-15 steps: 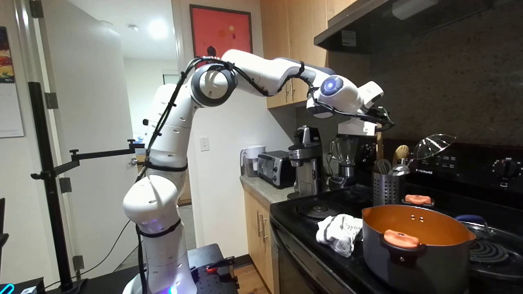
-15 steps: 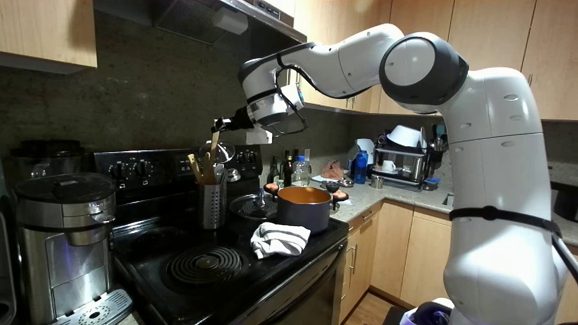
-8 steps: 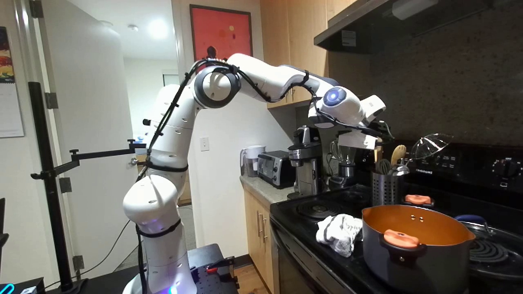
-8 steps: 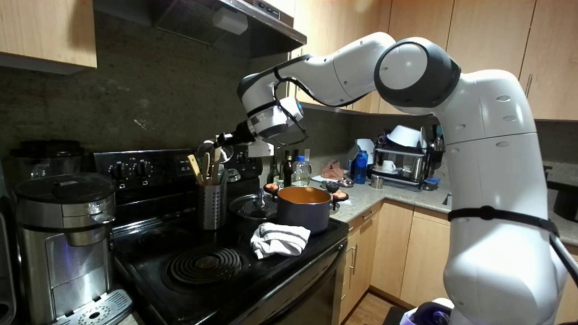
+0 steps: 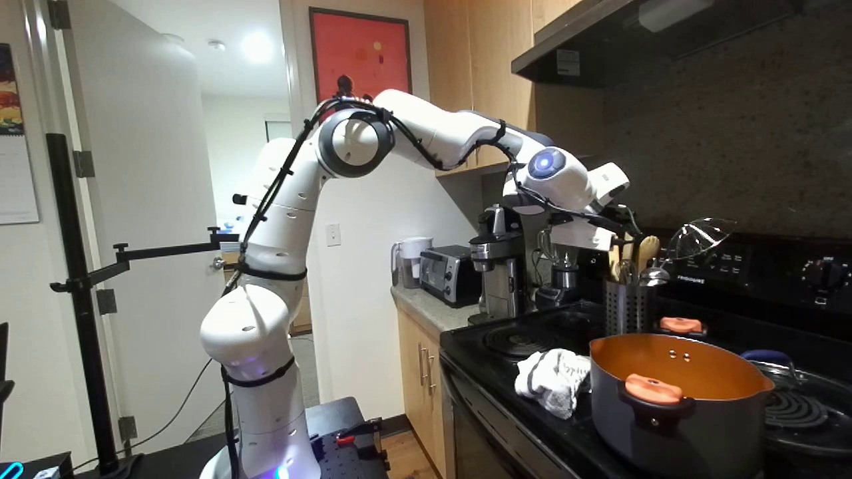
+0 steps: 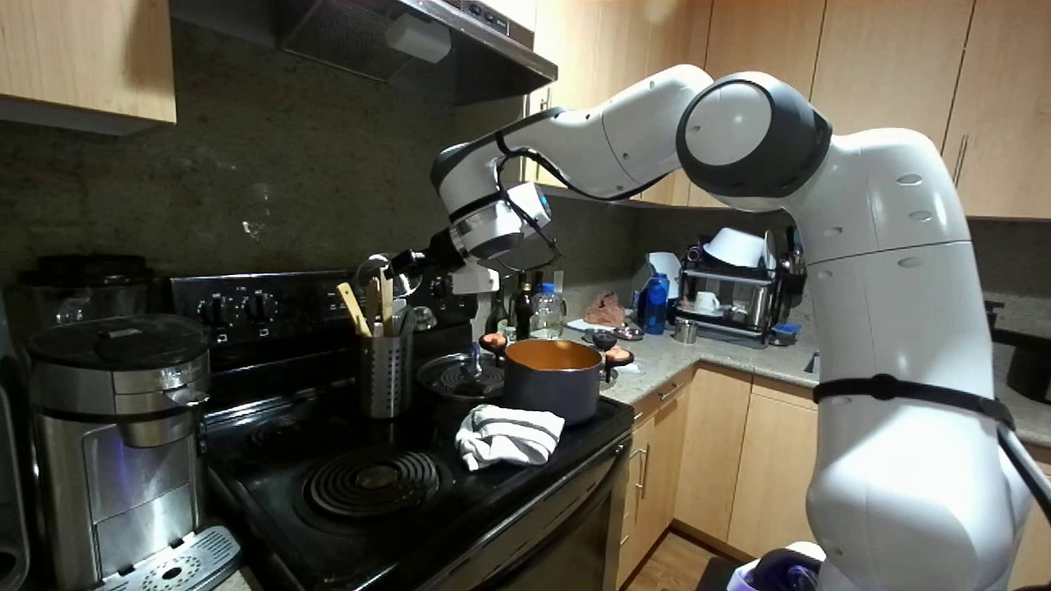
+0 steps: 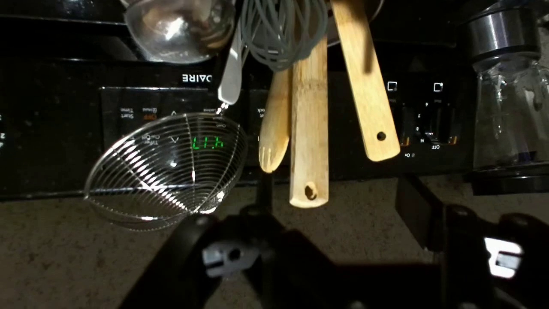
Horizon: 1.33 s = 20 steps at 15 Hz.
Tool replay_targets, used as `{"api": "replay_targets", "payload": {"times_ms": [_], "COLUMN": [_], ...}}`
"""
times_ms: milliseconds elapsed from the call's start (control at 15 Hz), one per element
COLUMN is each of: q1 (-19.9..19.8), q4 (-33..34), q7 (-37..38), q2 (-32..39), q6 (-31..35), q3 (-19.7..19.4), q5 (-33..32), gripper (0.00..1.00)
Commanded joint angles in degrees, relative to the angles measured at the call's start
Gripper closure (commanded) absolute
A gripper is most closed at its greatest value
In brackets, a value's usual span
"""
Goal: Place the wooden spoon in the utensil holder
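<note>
So I've dropped lower over the last second in both exterior views, and the wooden spoon [image 7: 309, 141] went down with me. My guess: it's in place and I've just let go, so all that's left is backing out. In the wrist view my end effector [image 7: 341, 204] sits along the bottom with its jaws spread wide and nothing gripped; the handle end is between them, nearer the jaw on the left of the frame, with visible gaps either side. A tan utensil [image 7: 276, 124] with a notched tip ends right by that same jaw, can't tell if they touch. Wire strainer [image 7: 158, 184] at frame left is close too, might snag if I back out sloppy. Bit further, the utensil holder [image 6: 386, 379] stands upright left of centre in an exterior view, the spoon's lower part hidden inside it afaict. Farther off, the orange-lined pot [image 6: 552, 394] near the middle, well apart from me.
</note>
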Motion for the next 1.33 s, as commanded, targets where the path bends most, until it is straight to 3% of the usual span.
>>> {"api": "replay_targets", "payload": {"times_ms": [0, 400, 933, 1133, 1200, 1267], "q1": [-0.8, -0.9, -1.1, -0.8, -0.6, -0.6], "q4": [-1.5, -5.3, -20.3, -24.8, -19.9, -21.3], "q7": [0.4, 6.0, 9.2, 7.9, 7.6, 7.6], "q2": [-4.5, -12.4, -26.8, -32.8, -26.9, -28.7], "q6": [-2.0, -2.4, -7.3, -9.5, -6.9, -7.6], "q3": [0.2, -0.9, -2.4, -3.0, -2.5, -2.6], "q5": [1.1, -1.4, -4.8, -3.4, -3.7, -3.7], "gripper": [0.0, 0.0, 0.0, 0.0, 0.0, 0.0]}}
